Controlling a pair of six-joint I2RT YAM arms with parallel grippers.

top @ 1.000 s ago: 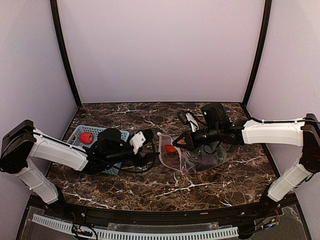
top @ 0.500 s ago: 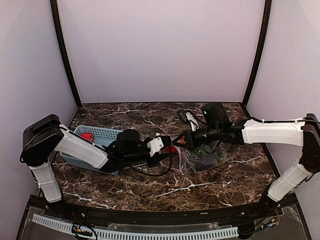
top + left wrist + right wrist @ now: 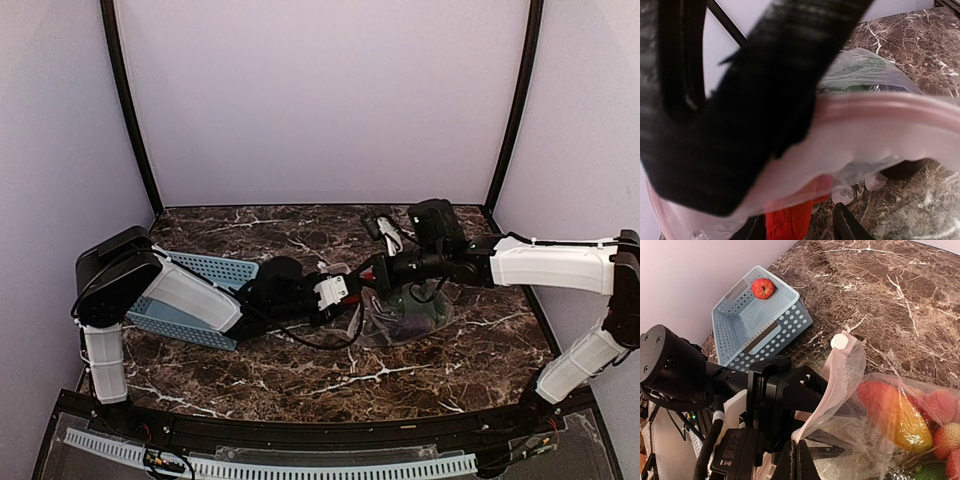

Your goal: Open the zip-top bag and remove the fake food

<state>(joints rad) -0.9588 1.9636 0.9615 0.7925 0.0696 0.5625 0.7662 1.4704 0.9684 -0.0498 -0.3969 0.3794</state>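
The clear zip-top bag lies mid-table with its pinkish zip strip lifted. My right gripper is shut on the strip's edge and holds the mouth open; it also shows in the top view. My left gripper is open with its fingers inside the bag mouth. In the left wrist view my left gripper has its jaws on either side of a red piece. Inside the bag lie an orange-red piece, red balls and a green piece.
The light-blue perforated basket stands to the left, partly under my left arm in the top view. A round red fruit lies in it. The enclosure's walls stand behind and at both sides.
My left arm swung right from the basket to the bag and pushed its open gripper into the bag mouth. My right gripper kept hold of the zip edge and drew it slightly back.
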